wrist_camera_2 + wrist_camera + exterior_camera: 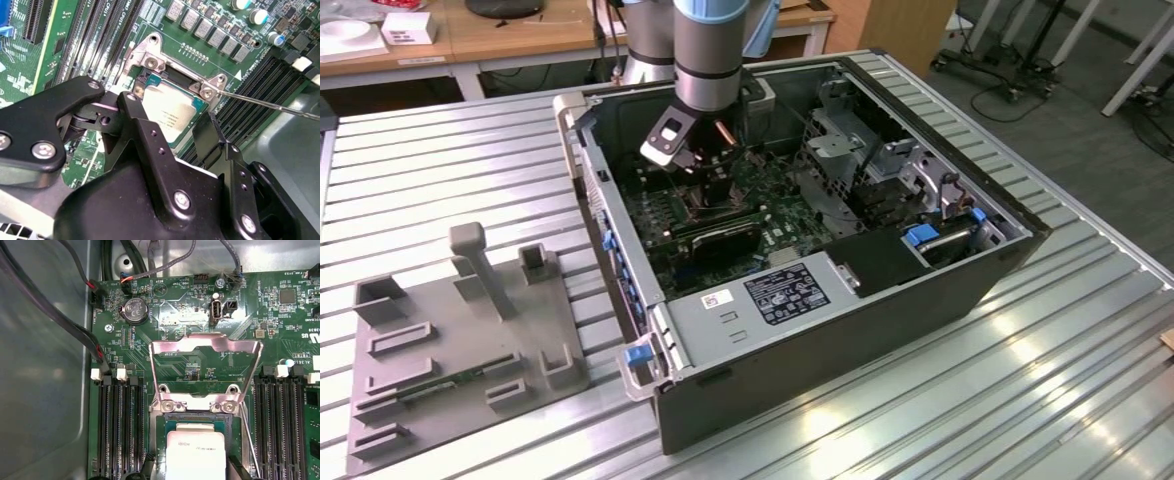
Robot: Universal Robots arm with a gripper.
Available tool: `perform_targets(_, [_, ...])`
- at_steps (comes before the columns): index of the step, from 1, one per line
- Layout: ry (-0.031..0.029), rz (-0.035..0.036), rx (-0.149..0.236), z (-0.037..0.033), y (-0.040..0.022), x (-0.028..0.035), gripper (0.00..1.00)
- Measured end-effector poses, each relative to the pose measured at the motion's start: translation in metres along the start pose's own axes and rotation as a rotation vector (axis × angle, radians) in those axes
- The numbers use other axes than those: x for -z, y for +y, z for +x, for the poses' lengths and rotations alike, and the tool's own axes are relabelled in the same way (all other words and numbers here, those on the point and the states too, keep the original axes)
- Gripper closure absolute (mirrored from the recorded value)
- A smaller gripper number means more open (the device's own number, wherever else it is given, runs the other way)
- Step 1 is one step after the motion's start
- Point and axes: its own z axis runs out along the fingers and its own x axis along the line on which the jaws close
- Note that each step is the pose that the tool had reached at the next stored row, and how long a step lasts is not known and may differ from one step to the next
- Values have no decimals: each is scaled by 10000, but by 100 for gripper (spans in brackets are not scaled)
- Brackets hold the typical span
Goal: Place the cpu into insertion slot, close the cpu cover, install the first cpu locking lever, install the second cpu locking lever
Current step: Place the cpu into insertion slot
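Black two-finger gripper [170,111] is low over the socket, straddling the cpu [167,107], a small thin square chip with a pale silver top and green edge. Part open, not clamped on it.

The cpu lies flat inside the insertion slot [195,418], a square socket with a dark frame and silver metal rim.

The cpu cover [206,346], a thin silver metal frame plate with a large central window, is swung up off the socket and not closed. It is hinged at the socket edge by two screws, and green board shows through its window.

A thin silver locking lever rod [270,104] runs from the socket's hinge corner out over the long black memory slots [117,430], unlatched. Memory slots flank the socket on both sides.

The green motherboard [175,310] also carries a round silver coin battery [135,310], beyond the raised cover.

In the exterior view the grey robot arm [707,60] reaches down into the far part of the open dark computer case [854,300]. The case lies on its side on a ribbed metal table [987,400].

A grey fixture plate with upright blocks [454,340] sits on the table at the exterior view's left, near the case but apart from it.
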Motion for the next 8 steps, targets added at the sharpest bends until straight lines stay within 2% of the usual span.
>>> perform_targets(4, [-4, 2, -1, -1, -1, -8, 36])
perform_targets(8, [-2, 1, -1, -1, 28, -9, 36])
